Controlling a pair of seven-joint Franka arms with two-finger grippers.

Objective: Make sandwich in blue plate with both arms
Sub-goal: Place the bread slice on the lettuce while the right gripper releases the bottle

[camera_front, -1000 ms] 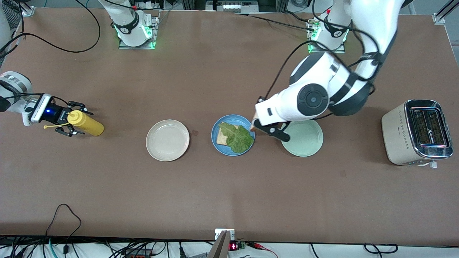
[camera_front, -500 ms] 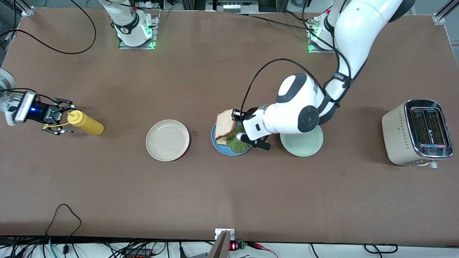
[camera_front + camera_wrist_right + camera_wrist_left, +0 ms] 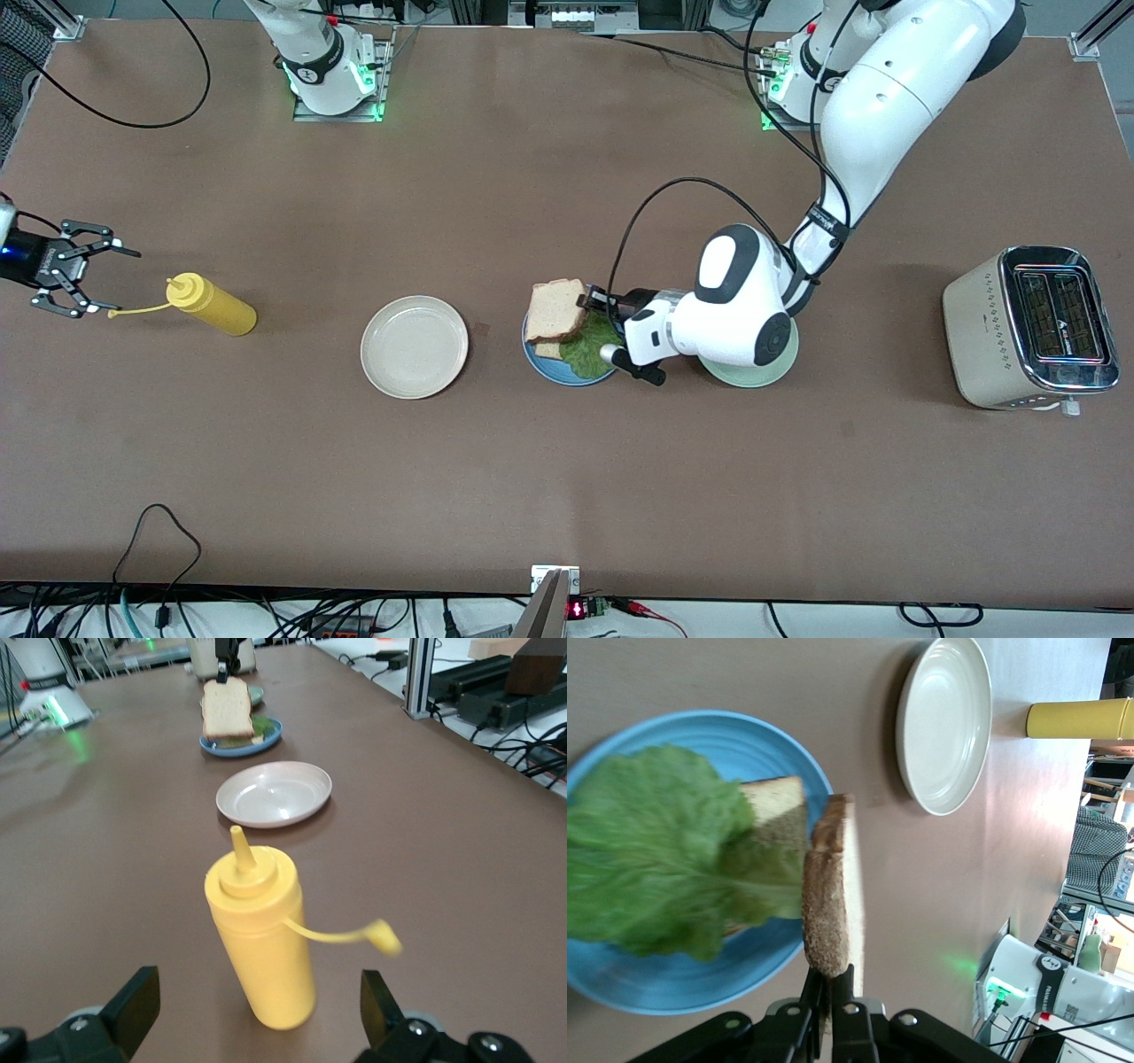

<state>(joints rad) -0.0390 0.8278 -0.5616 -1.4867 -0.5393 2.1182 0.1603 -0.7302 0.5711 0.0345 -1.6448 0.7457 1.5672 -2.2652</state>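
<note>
The blue plate (image 3: 558, 374) lies mid-table with a bread slice (image 3: 549, 350) and a green lettuce leaf (image 3: 594, 347) on it. My left gripper (image 3: 589, 303) is shut on a second bread slice (image 3: 556, 310) and holds it tilted just over the plate's edge. In the left wrist view the held slice (image 3: 833, 895) stands edge-on between the fingers of the left gripper (image 3: 837, 979), beside the lettuce (image 3: 656, 850) and the blue plate (image 3: 700, 726). My right gripper (image 3: 66, 266) is open and empty at the right arm's end of the table.
A yellow squeeze bottle (image 3: 213, 306) stands upright in front of my right gripper (image 3: 257, 992), apart from its fingers. A beige plate (image 3: 414, 347) lies between the bottle and the blue plate. A mint-green plate (image 3: 744, 381) lies partly under the left arm. A toaster (image 3: 1032, 328) stands at the left arm's end.
My left gripper brought the bread slice over the blue plate and lowered it toward the lettuce. My right gripper drew back from the yellow bottle toward the table's end.
</note>
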